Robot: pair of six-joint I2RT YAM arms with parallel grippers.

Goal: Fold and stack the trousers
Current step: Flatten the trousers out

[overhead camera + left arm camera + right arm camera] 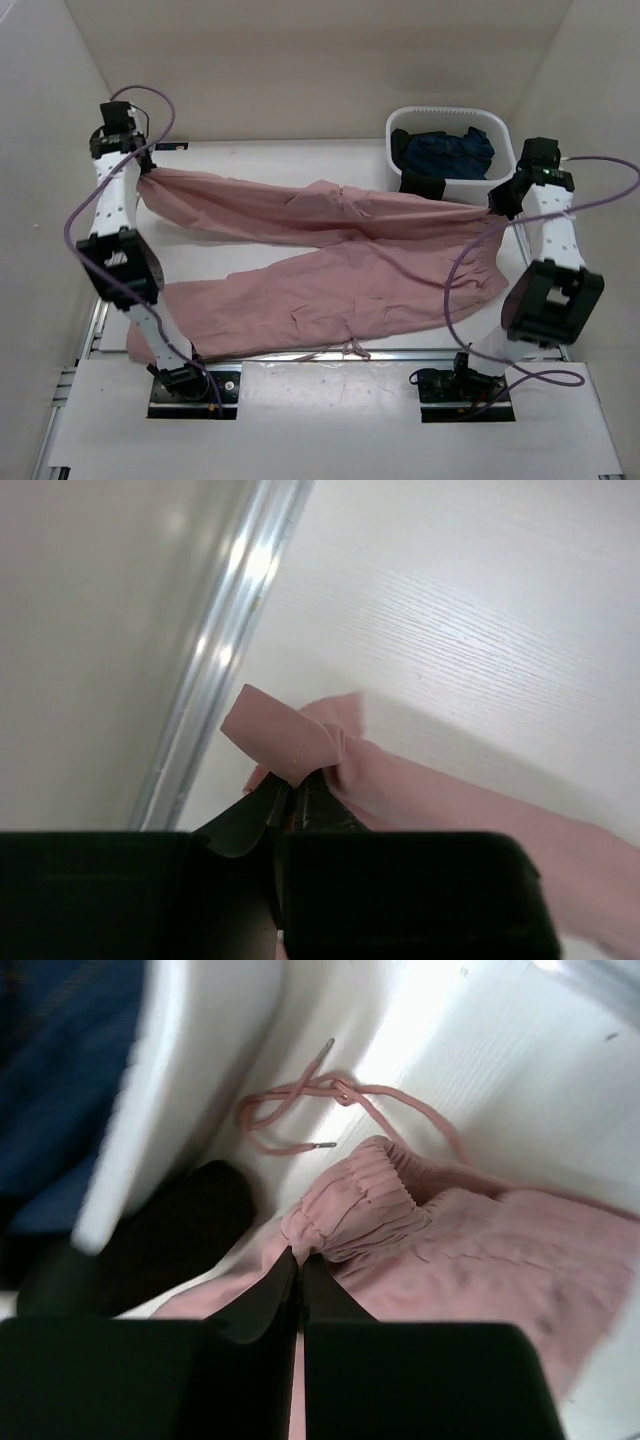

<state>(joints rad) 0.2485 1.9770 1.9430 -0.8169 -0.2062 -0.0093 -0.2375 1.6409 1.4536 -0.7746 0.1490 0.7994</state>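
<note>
Here the dusty-pink trousers (330, 270) lie spread sideways across the table (250, 155), waist to the right and legs running left. The far leg is pulled out between the two arms.

The left gripper (297, 785) is closed tight on a small folded corner of that far leg's hem, with only a little cloth showing past the fingertips. The right gripper (298, 1260) is likewise closed on the gathered waistband. Whether it has both layers of the waist or just one I cannot tell, since its fingers hide the fold.

The main risk is slipping. The fabric is thin and soft, both holds are shallow, and any extra tension between the arms could pull the hem corner free.

The near leg (280, 300) rests loose by the table's front edge beside the left arm's lower links. It may drag or bunch there if the far side is carried over it.

On the right, the pink drawstring (330, 1090) trails against the white basket (450, 118) and the black cloth (180, 1220) lies just beside the waist. Either could catch or be swept along.
</note>
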